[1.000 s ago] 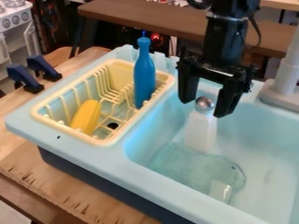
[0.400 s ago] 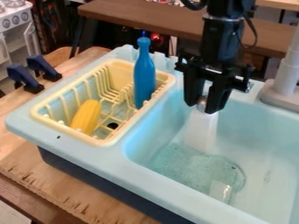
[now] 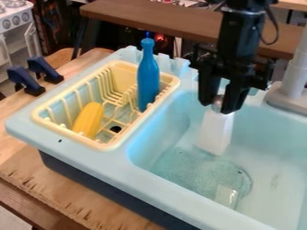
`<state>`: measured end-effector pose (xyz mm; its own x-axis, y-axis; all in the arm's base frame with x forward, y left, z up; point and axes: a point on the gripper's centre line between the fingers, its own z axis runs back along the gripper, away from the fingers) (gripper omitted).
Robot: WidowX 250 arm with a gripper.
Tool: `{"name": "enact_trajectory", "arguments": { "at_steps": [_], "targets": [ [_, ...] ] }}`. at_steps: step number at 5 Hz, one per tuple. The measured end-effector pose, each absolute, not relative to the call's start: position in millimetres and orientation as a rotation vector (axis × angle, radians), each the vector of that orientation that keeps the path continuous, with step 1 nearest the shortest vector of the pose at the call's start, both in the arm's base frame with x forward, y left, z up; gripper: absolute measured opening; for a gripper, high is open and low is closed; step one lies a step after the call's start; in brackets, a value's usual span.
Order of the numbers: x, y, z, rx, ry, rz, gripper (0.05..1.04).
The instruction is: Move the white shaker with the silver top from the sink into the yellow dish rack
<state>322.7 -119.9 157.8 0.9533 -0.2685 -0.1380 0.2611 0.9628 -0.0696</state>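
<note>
The black gripper (image 3: pixel 220 107) hangs over the back left part of the sink, shut on the silver round top of a white, block-shaped object (image 3: pixel 214 131). This white object hangs upright with a slight tilt inside the light blue sink (image 3: pixel 171 186). Below it, at the bottom of the basin, lies a translucent greenish round item (image 3: pixel 207 175), with a small clear-whitish piece (image 3: pixel 226 196) at its front edge.
Left of the basin sits a yellow dish rack (image 3: pixel 107 144) holding a blue bottle (image 3: pixel 148 78) upright and a yellow corn (image 3: pixel 89 120). A grey faucet base (image 3: pixel 287 96) stands at the right. Dark blue clamps (image 3: pixel 24 81) are at the left.
The gripper has closed on the white object's silver top, then moved slightly right. The white object has shifted and tilted with it.
</note>
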Motion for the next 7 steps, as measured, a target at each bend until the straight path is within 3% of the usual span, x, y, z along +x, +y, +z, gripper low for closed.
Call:
{"name": "enact_trajectory", "arguments": {
  "at_steps": [2,4,5,7],
  "targets": [
    [301.5,-128.8,205.1,-0.069,0.017,-0.294,0.514],
    [268.6,-104.4,249.8,-0.086,-0.055,-0.235,0.514],
    [256.3,-80.7,255.5,-0.078,-0.037,-0.164,0.514],
    [242.4,-25.8,237.0,-0.106,0.031,-0.046,0.514]
  ]
}}
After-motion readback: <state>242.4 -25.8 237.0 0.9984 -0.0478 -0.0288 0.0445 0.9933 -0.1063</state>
